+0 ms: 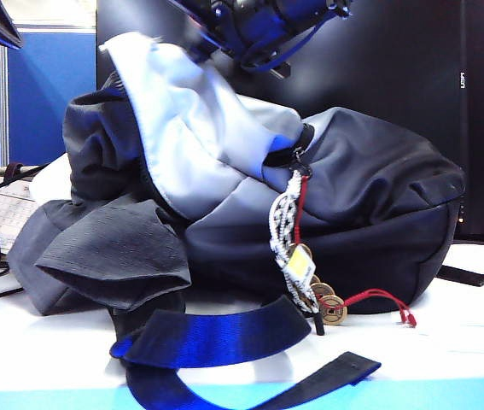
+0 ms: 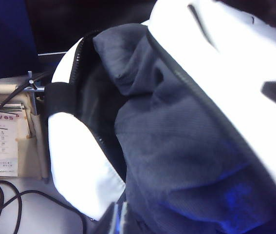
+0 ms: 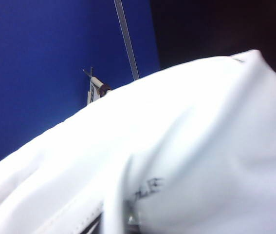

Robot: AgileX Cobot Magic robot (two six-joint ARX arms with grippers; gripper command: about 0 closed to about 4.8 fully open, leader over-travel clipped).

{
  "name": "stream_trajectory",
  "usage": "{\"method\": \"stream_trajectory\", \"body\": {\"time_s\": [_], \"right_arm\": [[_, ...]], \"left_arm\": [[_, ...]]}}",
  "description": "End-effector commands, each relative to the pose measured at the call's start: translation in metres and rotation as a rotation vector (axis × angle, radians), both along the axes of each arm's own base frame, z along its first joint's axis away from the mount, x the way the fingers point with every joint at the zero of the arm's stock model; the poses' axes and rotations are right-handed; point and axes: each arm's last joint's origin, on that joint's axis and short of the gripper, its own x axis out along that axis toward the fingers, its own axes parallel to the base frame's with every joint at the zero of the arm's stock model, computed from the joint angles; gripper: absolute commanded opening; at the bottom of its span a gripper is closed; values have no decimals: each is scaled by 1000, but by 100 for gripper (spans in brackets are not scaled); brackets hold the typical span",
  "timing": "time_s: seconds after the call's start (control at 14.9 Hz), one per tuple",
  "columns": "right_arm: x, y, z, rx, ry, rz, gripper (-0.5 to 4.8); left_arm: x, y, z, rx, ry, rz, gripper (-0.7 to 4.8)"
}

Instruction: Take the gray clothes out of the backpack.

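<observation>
Left gripper's jaw tips show at the bottom of its wrist view; they read clenched, w/ nothing visibly held. Right gripper (image 1: 197, 44), blurred at the raised pale flap, probably has its jaws clamped on that flap, tho' the tips are hidden. The gray clothes (image 1: 109, 248) bulge out of the backpack (image 1: 370, 205) mouth toward the table's left edge, partly still inside per the left wrist view (image 2: 176, 146).

Risks: flap slips and drops over the opening; a pull on the clothes drags the whole soft bag sideways; the straps (image 1: 216, 337) or coin charm (image 1: 310, 282) snag near the front edge.
</observation>
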Motion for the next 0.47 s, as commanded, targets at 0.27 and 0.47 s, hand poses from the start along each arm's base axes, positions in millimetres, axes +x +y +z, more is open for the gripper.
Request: {"method": "stream_trajectory", "body": {"time_s": [0.27, 0.47], "right_arm": [[-15, -68, 84, 246, -162, -99, -5], [-13, -107, 95, 276, -112, -138, -5]], "left_arm": [[30, -10, -8, -55, -57, -177, 26], [56, -26, -32, -107, 1, -314, 52]]}}
